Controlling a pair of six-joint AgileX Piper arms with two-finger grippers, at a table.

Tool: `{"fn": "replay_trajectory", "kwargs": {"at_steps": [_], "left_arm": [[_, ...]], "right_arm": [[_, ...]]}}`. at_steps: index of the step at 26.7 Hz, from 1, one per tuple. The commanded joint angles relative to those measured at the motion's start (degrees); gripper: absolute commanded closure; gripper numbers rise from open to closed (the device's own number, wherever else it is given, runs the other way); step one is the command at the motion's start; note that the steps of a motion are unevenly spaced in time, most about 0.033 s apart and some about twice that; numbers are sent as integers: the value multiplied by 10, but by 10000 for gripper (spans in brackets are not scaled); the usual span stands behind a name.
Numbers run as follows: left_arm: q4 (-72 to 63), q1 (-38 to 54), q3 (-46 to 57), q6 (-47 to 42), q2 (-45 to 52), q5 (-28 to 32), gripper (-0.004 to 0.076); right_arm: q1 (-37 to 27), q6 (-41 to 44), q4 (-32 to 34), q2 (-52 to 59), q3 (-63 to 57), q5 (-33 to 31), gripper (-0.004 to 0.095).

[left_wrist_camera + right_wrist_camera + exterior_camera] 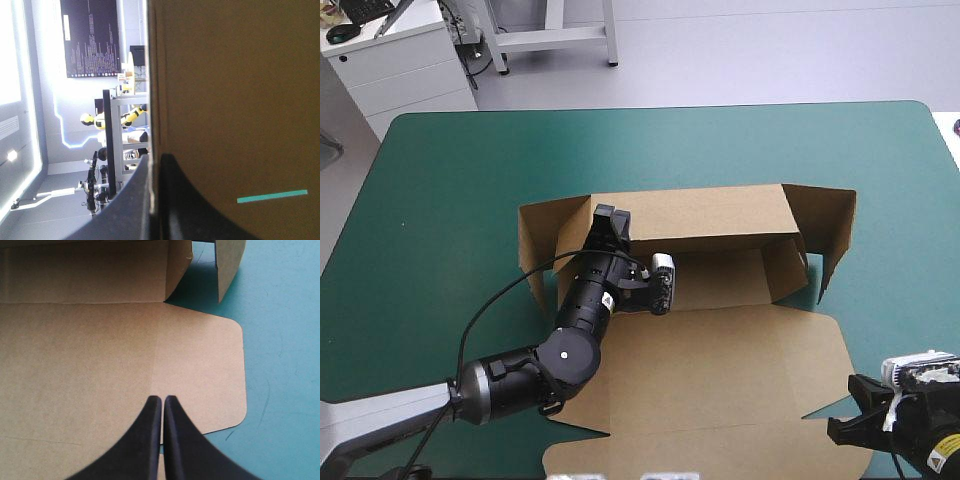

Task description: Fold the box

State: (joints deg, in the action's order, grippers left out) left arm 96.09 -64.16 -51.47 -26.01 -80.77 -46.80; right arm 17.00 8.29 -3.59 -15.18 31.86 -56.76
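The box (720, 350) lies in the middle of the teal-green table cover (440, 200), partly set up: its walls are raised along the far side and its broad lid panel (720, 390) lies flat toward the near edge. At its left end a side flap (535, 255) stands up at an angle. Just beside that flap, the left gripper (611, 222) reaches in from the near left and bears on the top of an upright wall at the far left corner. In the left wrist view its black fingers (135, 205) are all but closed, with a sheet of the brown board (230, 100) rising from between them, so it has hold of the box wall. Farther right, the long far wall (710, 212) stands upright. At the right end a winged wall panel (830, 225) stands out over the cover. At the near right, the right gripper (845, 408) sits at the lid's right-hand edge, well apart from the left one. In the right wrist view its fingers (150, 440) meet in a pointed arch over the rounded corner flap (210, 370) of the flat lid. They are pressed together with nothing between them, and the board lies flat under them.
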Motion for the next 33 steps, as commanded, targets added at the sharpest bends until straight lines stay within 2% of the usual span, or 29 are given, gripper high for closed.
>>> {"fn": "replay_trajectory", "kwargs": {"at_steps": [1,6,18,20,23,25,26,28,30,33], "left_arm": [[46,6,-14,-11,22,-25,734],[47,31,-14,-18,22,10,734],[39,36,-14,-20,21,13,734],[38,35,-14,-23,21,16,734],[35,35,-14,-24,21,27,734],[35,35,-14,-24,21,30,734],[35,35,-14,-24,21,31,734],[35,35,-14,-24,21,32,734],[35,35,-14,-24,21,34,734],[35,35,-14,-24,21,35,734]], "right_arm": [[-4,-1,5,-6,14,39,908],[-4,-1,5,-6,14,39,908],[-4,-10,3,-6,14,53,885],[-4,-10,3,-6,14,53,833],[-4,-10,3,-6,14,53,678],[-4,-10,5,-6,14,59,518],[-4,-10,5,-8,15,68,358],[-4,21,12,-27,22,71,213],[-4,62,36,-71,42,75,193],[-4,63,63,-152,85,117,193]]}}
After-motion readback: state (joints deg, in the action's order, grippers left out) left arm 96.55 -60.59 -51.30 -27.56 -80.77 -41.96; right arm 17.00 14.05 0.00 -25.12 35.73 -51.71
